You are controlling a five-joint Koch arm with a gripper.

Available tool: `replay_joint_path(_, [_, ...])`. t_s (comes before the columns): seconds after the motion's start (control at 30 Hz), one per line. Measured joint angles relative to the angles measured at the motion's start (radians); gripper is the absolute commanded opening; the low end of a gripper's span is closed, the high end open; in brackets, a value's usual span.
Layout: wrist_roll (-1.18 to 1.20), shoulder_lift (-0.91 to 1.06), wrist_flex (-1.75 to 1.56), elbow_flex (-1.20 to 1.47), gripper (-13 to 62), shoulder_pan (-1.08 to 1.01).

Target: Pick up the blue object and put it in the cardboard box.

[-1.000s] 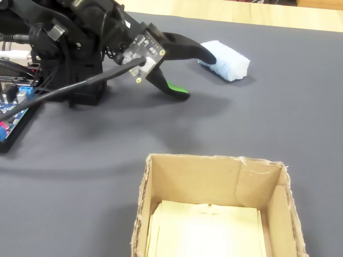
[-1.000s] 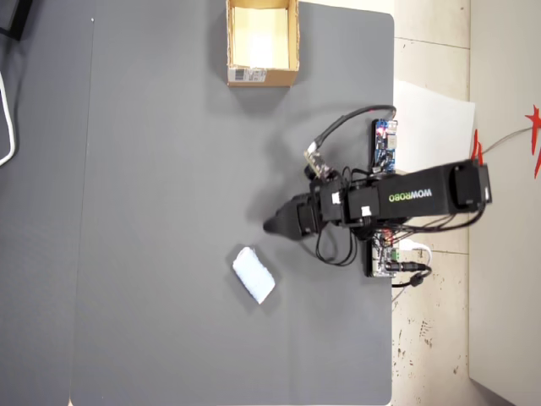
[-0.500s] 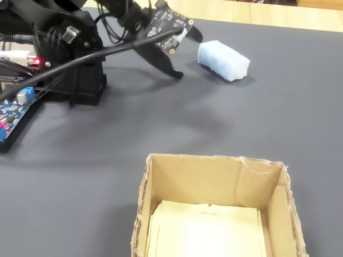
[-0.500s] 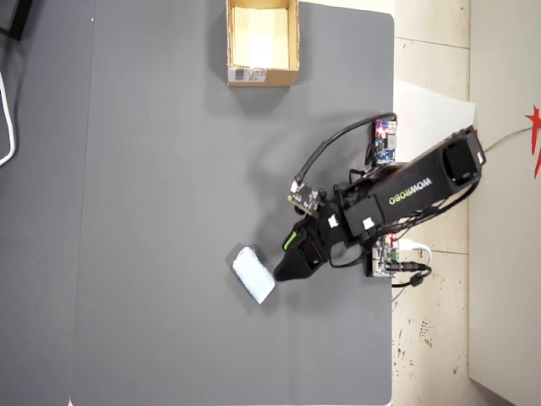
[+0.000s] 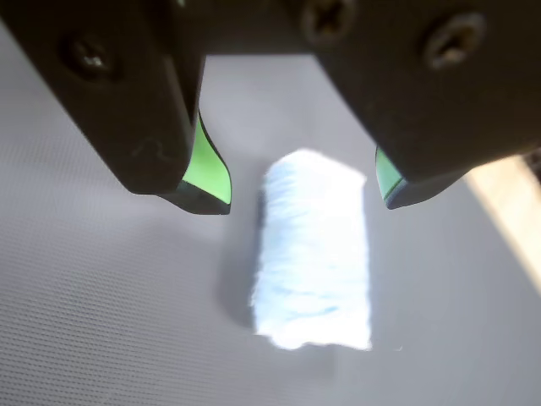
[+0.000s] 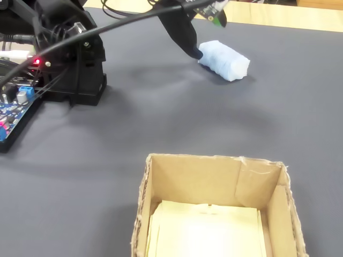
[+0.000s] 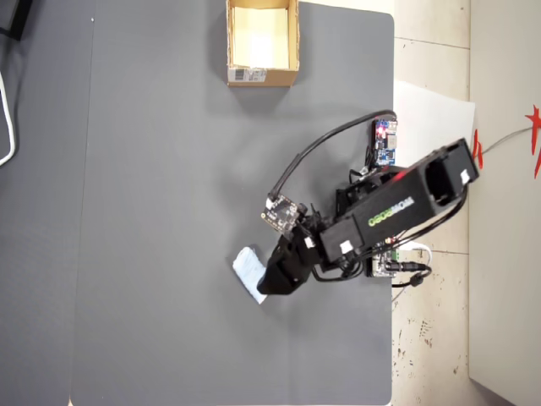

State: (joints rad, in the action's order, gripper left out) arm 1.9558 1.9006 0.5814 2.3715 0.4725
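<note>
Blue object looks soft and fuzzy, pale, probably light and squashy, so you likely need only a gentle squeeze; it should give rather than slip. It lies flat on the dark grey mat, long axis running 12 to 6 in the wrist view. Gripper is spread wide, holding nothing, green-lined tips flanking the block's 12 o'clock end at 9 and 3, not touching it. Take it across the short width, mid-length if you can. Mat looks lightly textured, flat, mostly bare around the block. Cardboard box sits well apart at 12 o'clock on the mat in the overhead view, open, pale inside. Arm base and circuit boards crowd the 3 o'clock edge.
</note>
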Motion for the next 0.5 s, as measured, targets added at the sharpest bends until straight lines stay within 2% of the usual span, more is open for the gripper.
replay_joint_path(0.33, [0.0, -0.272, 0.0, -0.144, 33.3, -0.064])
replay_joint_path(0.5, [0.0, -0.304, -0.003, -0.155, 25.3, -0.066])
